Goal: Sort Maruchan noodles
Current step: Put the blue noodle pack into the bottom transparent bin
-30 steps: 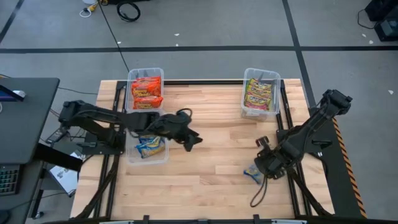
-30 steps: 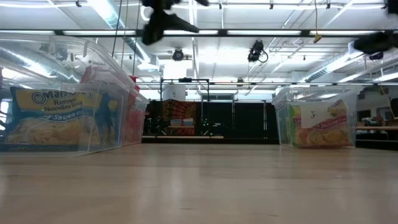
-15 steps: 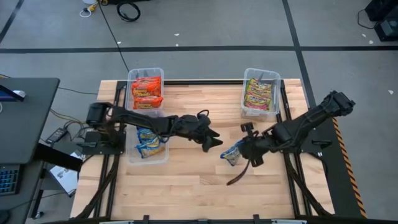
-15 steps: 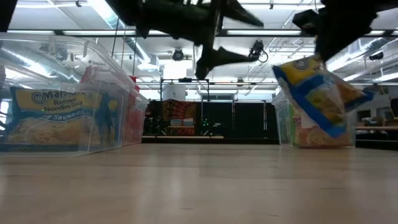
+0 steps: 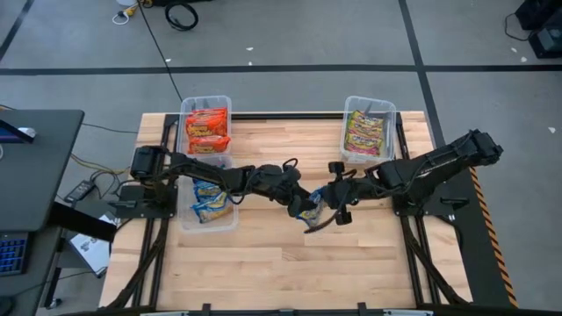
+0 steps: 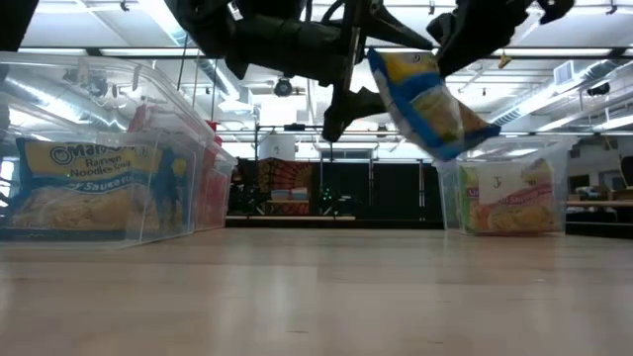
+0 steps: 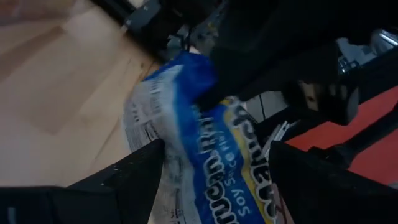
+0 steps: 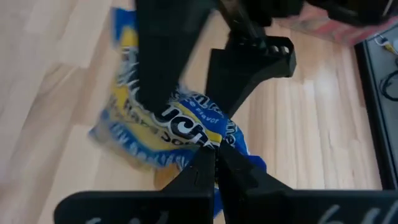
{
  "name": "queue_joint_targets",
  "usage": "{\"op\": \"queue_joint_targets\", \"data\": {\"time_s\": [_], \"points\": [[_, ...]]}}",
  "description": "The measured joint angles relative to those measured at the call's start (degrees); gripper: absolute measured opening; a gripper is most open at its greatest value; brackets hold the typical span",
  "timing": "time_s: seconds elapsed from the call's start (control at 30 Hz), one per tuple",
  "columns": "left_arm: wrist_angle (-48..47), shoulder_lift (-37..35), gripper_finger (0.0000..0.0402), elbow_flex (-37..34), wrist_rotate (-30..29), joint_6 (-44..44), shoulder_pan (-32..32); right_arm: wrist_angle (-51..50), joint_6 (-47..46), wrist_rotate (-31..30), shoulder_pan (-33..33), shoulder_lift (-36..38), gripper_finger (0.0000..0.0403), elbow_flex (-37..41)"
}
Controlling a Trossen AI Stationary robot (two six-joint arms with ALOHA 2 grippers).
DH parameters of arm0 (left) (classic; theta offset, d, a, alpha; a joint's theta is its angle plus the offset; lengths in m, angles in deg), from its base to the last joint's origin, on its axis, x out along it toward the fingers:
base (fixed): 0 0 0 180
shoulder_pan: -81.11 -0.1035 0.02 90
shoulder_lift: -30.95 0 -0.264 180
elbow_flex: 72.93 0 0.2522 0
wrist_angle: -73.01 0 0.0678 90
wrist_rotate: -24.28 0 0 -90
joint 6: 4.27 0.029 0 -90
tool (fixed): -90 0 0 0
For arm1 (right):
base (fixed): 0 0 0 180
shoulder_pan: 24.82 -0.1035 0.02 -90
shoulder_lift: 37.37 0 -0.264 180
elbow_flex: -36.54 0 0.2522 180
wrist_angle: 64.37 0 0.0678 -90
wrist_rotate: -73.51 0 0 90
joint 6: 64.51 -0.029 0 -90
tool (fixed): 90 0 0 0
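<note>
Your right gripper [image 8: 210, 163] is pinched on the blue-and-yellow noodle packet [image 5: 309, 209], held up off the table [image 5: 263, 254], with your left gripper [image 5: 303, 204] spread wide around its far end, and the bins [image 5: 368, 130] well beyond.

A blue-and-yellow packet [image 5: 308, 209] hangs tilted in the air over the tabletop's middle. More blue-and-yellow packets [image 5: 211, 202] lie at the left edge, orange-red packets [image 5: 207, 130] at the far-left corner, green-yellow packets [image 5: 366, 132] toward the far-right corner.
</note>
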Motion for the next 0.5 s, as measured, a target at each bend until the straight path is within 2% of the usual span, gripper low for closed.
{"op": "queue_joint_targets", "data": {"time_s": [0.17,0.3,0.5], "points": [[2.3,0.0,0.0295,0.0,-0.1,2.0,0.0,0.6,-0.2,1.1,2.4,0.1,0.0007,0.0],[-0.6,0.0,0.0292,0.0,-0.7,2.1,0.0,4.1,-0.2,1.2,2.6,0.1,0.0007,0.0],[-2.0,0.0,0.0256,0.0,-3.1,5.2,0.0,7.1,-0.2,1.5,2.6,0.0,0.0011,0.0]]}}
